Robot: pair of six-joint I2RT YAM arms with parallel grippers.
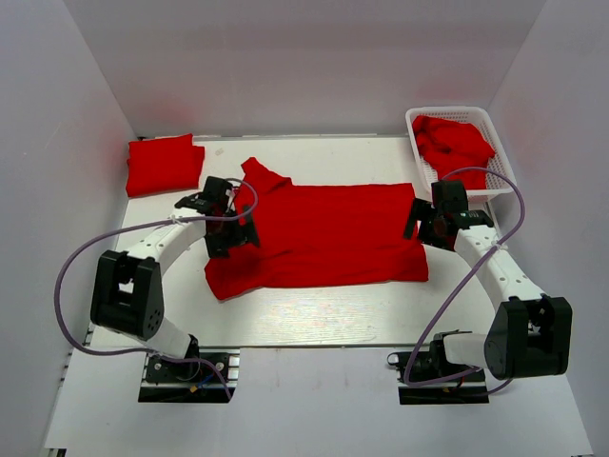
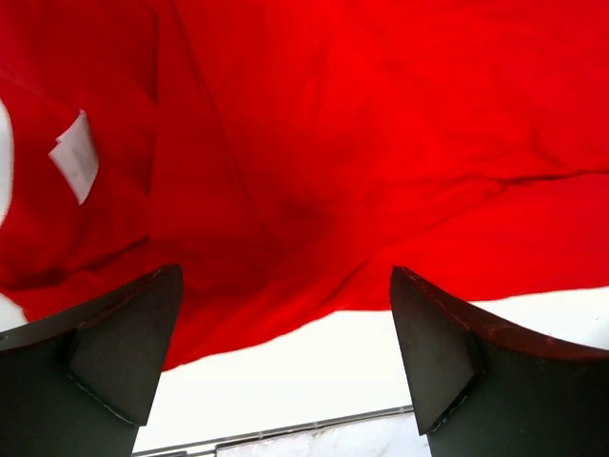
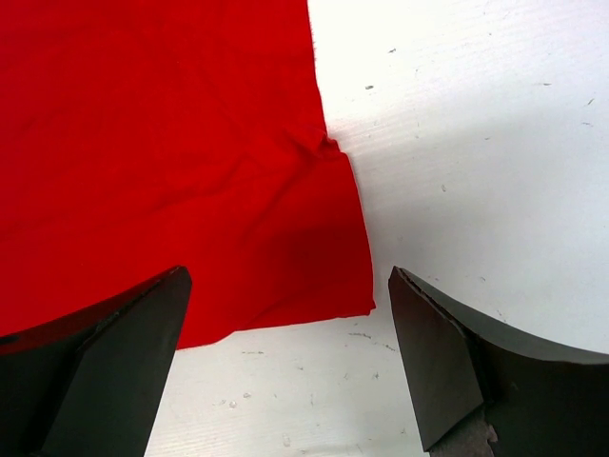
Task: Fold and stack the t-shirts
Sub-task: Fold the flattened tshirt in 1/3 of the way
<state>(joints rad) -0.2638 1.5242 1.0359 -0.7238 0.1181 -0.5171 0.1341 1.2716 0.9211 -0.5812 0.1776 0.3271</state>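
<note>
A red t-shirt [image 1: 324, 233] lies spread flat across the middle of the table, folded in half lengthwise, collar end to the left. My left gripper [image 1: 231, 231] is open and empty at its left edge; in the left wrist view its open gripper [image 2: 285, 357] has the cloth [image 2: 362, 143] and a white neck label [image 2: 76, 157] ahead of it. My right gripper [image 1: 420, 225] is open and empty at the right hem; in the right wrist view its open gripper [image 3: 285, 362] faces the shirt's corner [image 3: 190, 181]. A folded red t-shirt [image 1: 164, 163] lies at the back left.
A white lattice basket [image 1: 494, 135] at the back right holds more crumpled red shirts [image 1: 452, 145]. White walls close in the table on the left, back and right. The table's near edge [image 1: 314, 345] runs just ahead of the arm bases.
</note>
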